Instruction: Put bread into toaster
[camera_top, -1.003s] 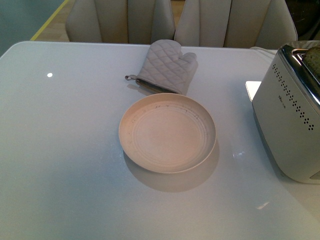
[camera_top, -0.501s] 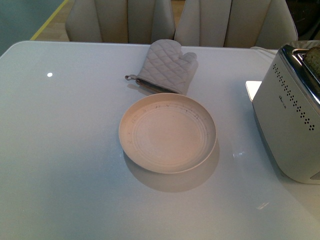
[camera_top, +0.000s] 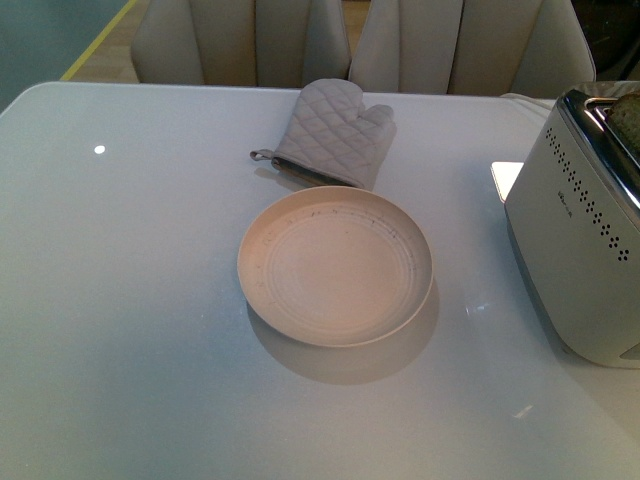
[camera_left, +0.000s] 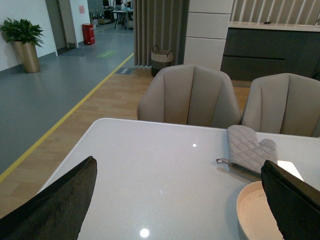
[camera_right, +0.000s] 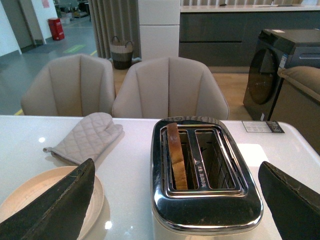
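Note:
The silver-white toaster (camera_top: 580, 225) stands at the table's right edge, cut off by the front view; its chrome slotted top (camera_right: 205, 212) fills the right wrist view. A tan slice of bread (camera_right: 176, 157) stands upright in one slot, its speckled top (camera_top: 628, 112) just showing in the front view. The other slot is empty. My right gripper (camera_right: 175, 163) is held open, level and high on the near side of the toaster, one dark finger (camera_right: 55, 205) on each side of its wrist view. Open too, my left gripper (camera_left: 178, 161) is held level and high on the near side, pointing out across the table. Neither arm shows in the front view.
A round beige plate (camera_top: 335, 265) sits empty mid-table, with a grey quilted oven mitt (camera_top: 335, 135) just behind it. Two beige chairs (camera_top: 240, 40) (camera_top: 460, 45) stand at the far edge. A small card (camera_right: 262, 126) lies behind the toaster.

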